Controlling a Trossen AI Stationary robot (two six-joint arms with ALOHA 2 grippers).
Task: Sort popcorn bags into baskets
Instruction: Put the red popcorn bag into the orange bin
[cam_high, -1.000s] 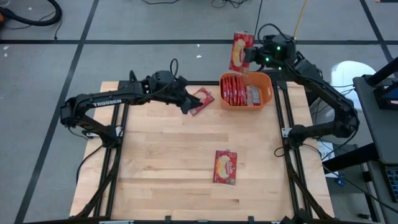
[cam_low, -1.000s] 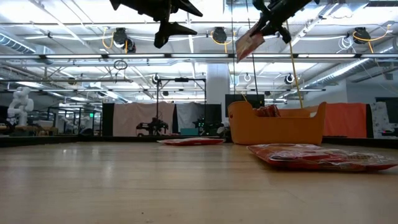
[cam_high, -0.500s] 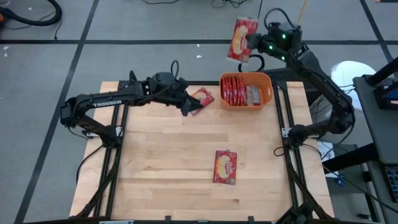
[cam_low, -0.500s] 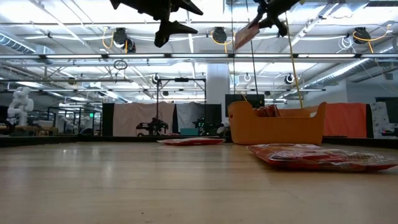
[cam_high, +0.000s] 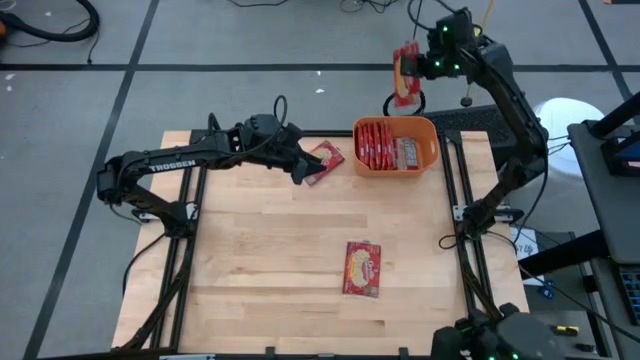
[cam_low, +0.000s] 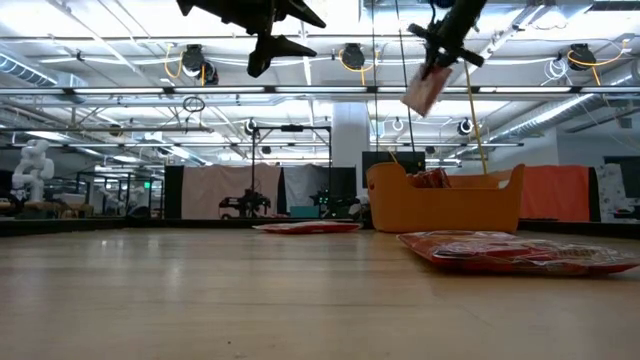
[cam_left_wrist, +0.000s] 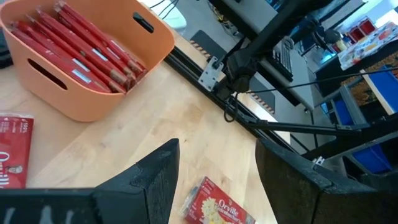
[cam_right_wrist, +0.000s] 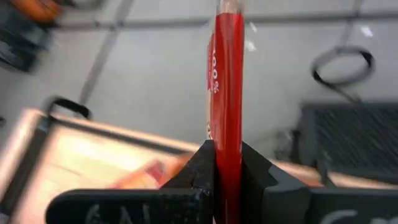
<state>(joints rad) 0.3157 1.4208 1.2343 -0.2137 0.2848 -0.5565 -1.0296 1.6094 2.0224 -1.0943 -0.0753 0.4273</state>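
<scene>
An orange basket (cam_high: 429, 148) stands at the table's far edge with several red popcorn bags (cam_high: 385, 145) upright inside; it also shows in the low view (cam_low: 445, 205) and the left wrist view (cam_left_wrist: 93, 93). My right gripper (cam_high: 420, 68) is high beyond the basket's far wall, shut on one popcorn bag (cam_high: 405, 78). My left gripper (cam_high: 303, 170) hangs open above the table, left of the basket, beside a bag (cam_high: 326, 158) lying flat. Another bag (cam_high: 362, 268) lies flat in the table's near half. My right gripper pinches the popcorn bag between its two fingers (cam_right_wrist: 202, 168), the flat faces against them, at one edge (cam_right_wrist: 227, 146). The bag is lifted clear and hangs below the gripper (cam_low: 425, 90), slightly tilted, above the basket's height.
Black frame rails (cam_high: 455, 190) run along the table's left and right sides. The wide bare wood (cam_high: 270, 240) between the two flat bags is open room. A black mat (cam_high: 470, 118) lies behind the basket.
My right gripper has gone toward the table's far right corner, tipping downward. Its bag, first slanting with its face toward the high camera, now hangs partly turned away below the fingers.
</scene>
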